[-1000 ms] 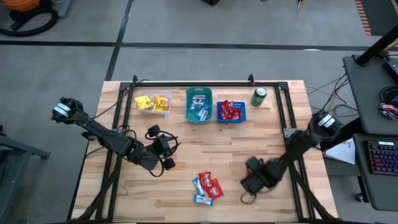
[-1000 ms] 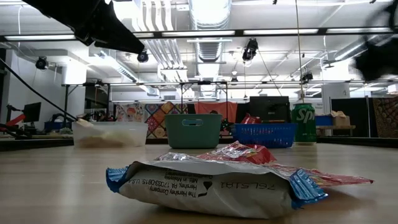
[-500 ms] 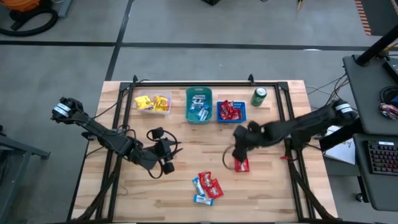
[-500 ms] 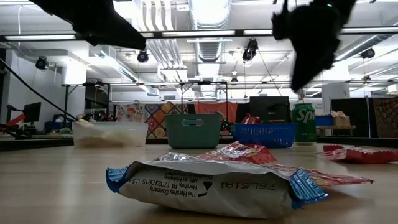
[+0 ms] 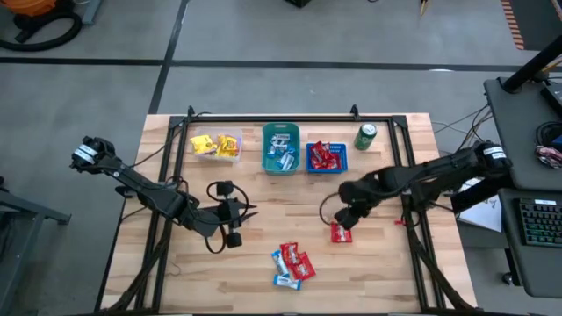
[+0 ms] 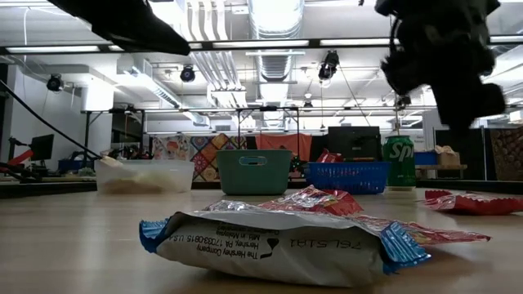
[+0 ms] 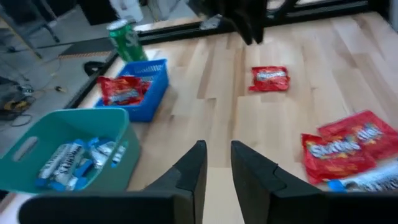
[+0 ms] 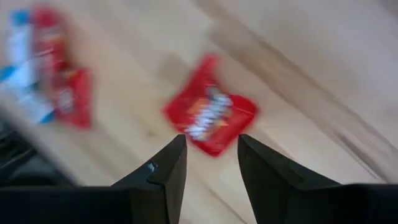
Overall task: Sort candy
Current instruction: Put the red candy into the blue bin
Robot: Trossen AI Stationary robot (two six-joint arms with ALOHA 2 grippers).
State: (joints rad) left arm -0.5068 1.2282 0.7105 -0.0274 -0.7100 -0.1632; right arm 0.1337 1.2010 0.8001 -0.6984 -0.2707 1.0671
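Now red candy (image 5: 341, 233) on table, just beside right end effector (image 5: 348, 215), apart.

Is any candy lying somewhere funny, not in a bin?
Yes. One red candy lies alone on the table just below the right gripper, short of the blue bin. A small pile of candy also waits unsorted near the front edge.
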